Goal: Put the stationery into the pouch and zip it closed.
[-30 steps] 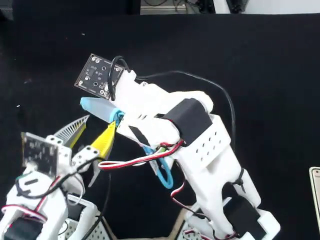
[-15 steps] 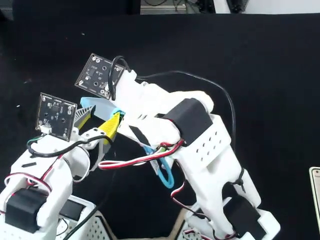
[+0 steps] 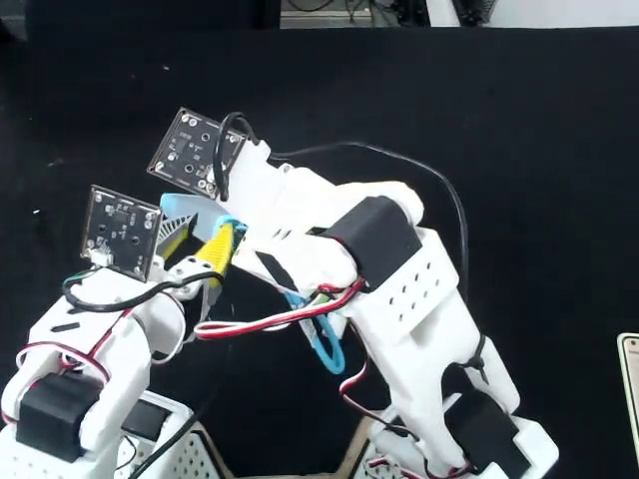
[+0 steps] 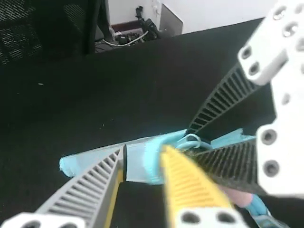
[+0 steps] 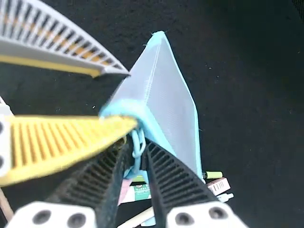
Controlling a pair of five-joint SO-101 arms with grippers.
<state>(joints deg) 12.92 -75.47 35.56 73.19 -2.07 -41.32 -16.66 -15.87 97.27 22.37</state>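
At least three stationery pieces [image 5: 216, 185] lie at the near end of one blue pouch [image 5: 166, 90], held above the table [image 3: 519, 150]. Left gripper [image 4: 141, 154] partly open astride the pouch end, closing on it. Right gripper [image 5: 137, 146] pinched on one zip pull [image 5: 137, 135]
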